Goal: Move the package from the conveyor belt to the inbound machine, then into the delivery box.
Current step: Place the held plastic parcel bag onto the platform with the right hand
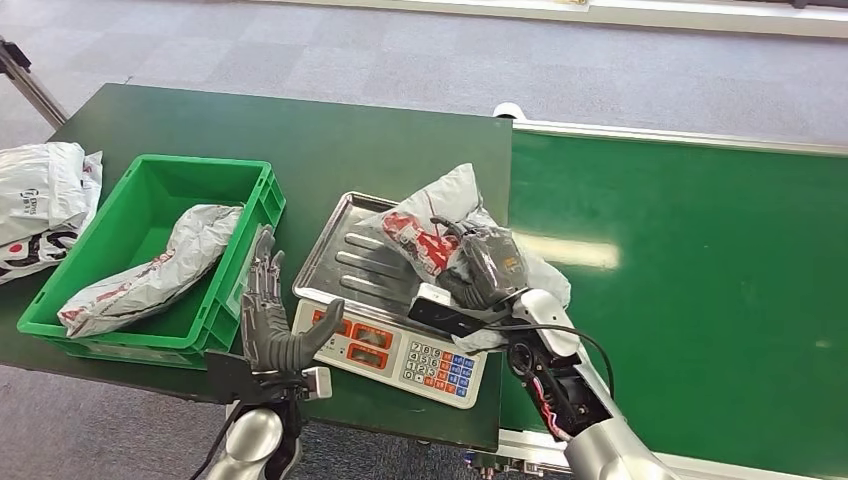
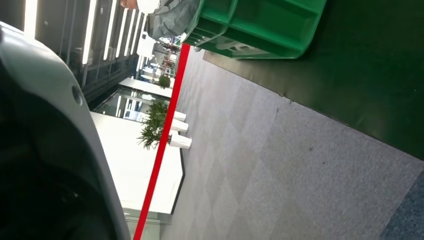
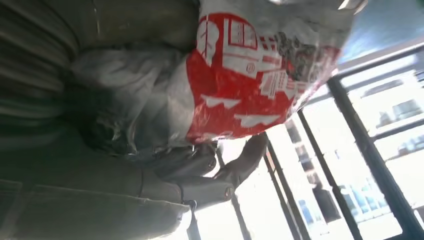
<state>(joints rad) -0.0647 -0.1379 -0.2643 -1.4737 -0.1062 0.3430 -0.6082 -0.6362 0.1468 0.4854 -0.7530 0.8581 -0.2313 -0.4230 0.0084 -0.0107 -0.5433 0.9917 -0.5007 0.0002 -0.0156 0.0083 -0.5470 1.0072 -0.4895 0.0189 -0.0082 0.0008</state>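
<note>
Gripping the package (image 1: 440,225) from the side, the right hand (image 1: 485,268) is holding it over the metal pan of the inbound machine (image 1: 345,262), the scale with the keypad that sits between the green delivery box (image 1: 262,195) and the conveyor belt (image 1: 680,290). Its fingers are wrapping around the crumpled grey and white plastic at the end nearer the belt, while the red-printed part is sticking out past the fingers toward the pan; in the right wrist view that red print (image 3: 240,75) is bulging just beyond the fingers (image 3: 210,165). Whether the bag is already resting on the pan or hanging just above it cannot be told. Holding it there probably serves the weighing step before the box. The left hand (image 1: 268,310) is standing empty, fingers spread and pointing up, beside the box's near corner, likely waiting for the next transfer. Another bag (image 1: 150,270) is lying inside the box.
</note>
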